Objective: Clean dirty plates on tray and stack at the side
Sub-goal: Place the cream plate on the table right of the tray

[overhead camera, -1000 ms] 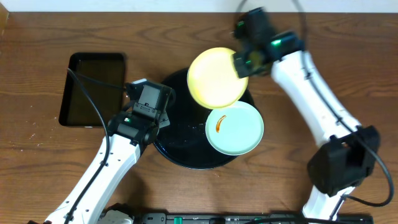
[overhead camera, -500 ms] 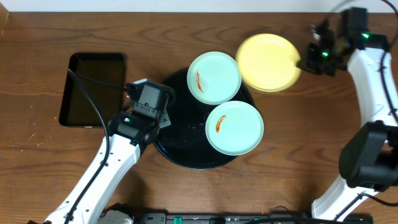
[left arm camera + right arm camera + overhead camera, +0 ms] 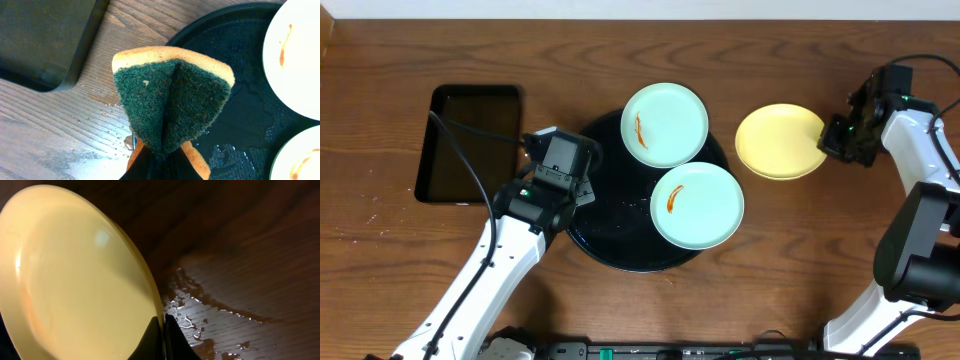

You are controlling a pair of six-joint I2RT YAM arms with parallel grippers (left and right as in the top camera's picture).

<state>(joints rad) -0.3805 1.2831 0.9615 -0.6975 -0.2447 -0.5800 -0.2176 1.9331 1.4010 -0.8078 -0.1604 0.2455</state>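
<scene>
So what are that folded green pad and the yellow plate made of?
The sponge looks like soft tan foam with a coarse matte dark-green scouring face; it folds where pinched. The yellow plate looks smooth and semi-glossy with a soft highlight, probably plastic, possibly glazed ceramic.

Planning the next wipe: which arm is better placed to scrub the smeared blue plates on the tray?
Left. The left fingers grip the sponge over the tray's left edge, near both smeared plates. The right fingers are busy pinching the yellow plate's rim beside the tray.
</scene>
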